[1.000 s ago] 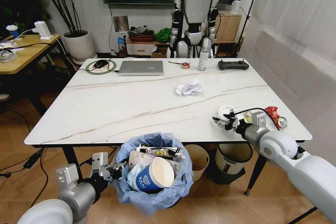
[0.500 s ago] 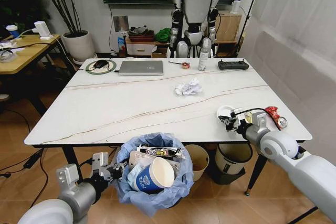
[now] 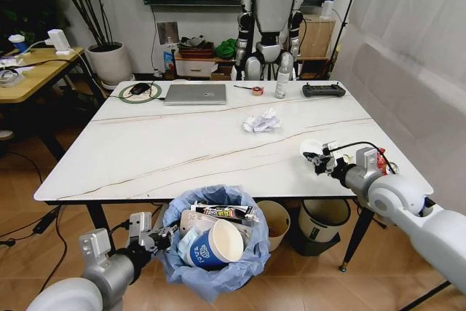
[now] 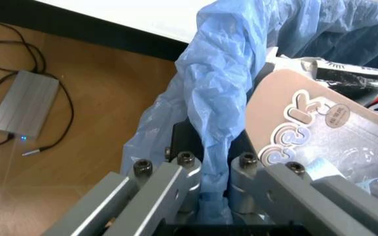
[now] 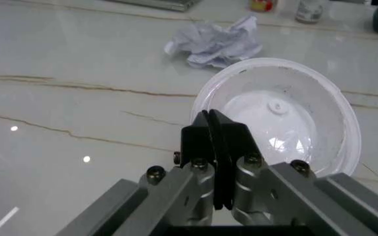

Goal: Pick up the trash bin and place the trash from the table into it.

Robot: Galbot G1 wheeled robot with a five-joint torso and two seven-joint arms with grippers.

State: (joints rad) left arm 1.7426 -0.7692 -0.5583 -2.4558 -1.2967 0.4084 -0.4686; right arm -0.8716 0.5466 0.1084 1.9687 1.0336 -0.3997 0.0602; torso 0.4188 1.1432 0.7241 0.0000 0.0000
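Your left tool (image 3: 151, 238) is below the near edge of the tabletop (image 3: 145, 151), its fingers (image 4: 175, 172) clamped on the bunched light-blue bag at the left rim of the trash bin (image 3: 218, 271). The bin hangs off the floor in front of the tabletop, just below its near edge. Inside it you see a blue paper cup (image 3: 212, 243), a flat clear package (image 4: 320, 142) and a dark wrapper (image 3: 224, 213).

Your right tool (image 3: 318, 160) is over the right part of the tabletop, fingers (image 5: 214, 142) closed on the near rim of a white plastic lid (image 5: 277, 113), lifting it off the surface. A crumpled white tissue wad (image 3: 261, 120) lies farther in, near the middle of the tabletop. A crushed red can (image 3: 381, 159) sits just beyond your right wrist near the right edge.
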